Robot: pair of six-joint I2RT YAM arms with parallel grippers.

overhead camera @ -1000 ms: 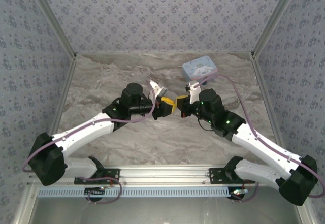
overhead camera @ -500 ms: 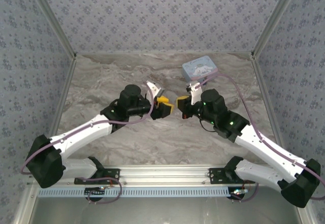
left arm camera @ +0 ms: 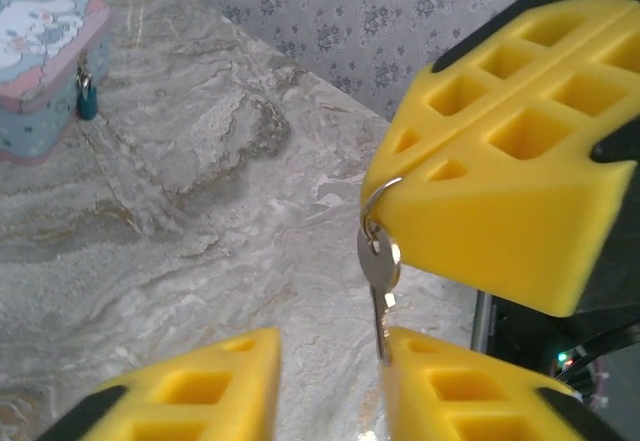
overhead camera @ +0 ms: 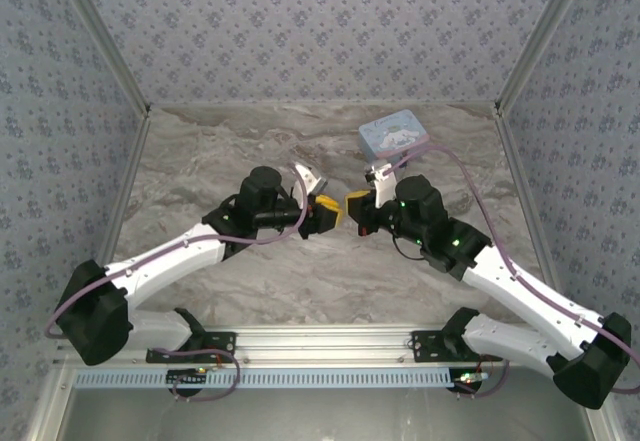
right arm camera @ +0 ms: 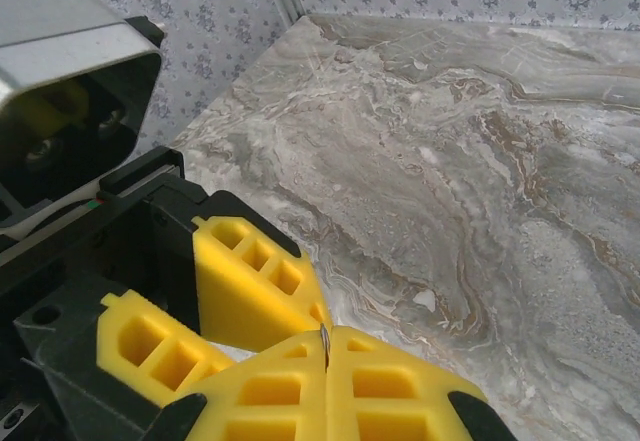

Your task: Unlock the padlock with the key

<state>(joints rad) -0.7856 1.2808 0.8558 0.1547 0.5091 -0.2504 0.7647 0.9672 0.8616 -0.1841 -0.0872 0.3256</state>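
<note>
- Key [left arm camera: 380, 271], centre frame, ring pinched in clenched right claw [left arm camera: 415, 166], dangling for handover.
- Left claw [left arm camera: 332, 349] released below, poised to take blade.
- Padlock [left arm camera: 87, 96] upper left, on tin [left arm camera: 40, 51].

**Both arms nose to nose mid-table**

From overhead, the left gripper [overhead camera: 326, 212] and right gripper [overhead camera: 356, 203] meet with their yellow pads almost touching, over the middle of the marble table [overhead camera: 200, 151]. The light blue tin [overhead camera: 394, 132] sits just beyond the right arm, near the back wall. Can't make out the key from up here.
</note>
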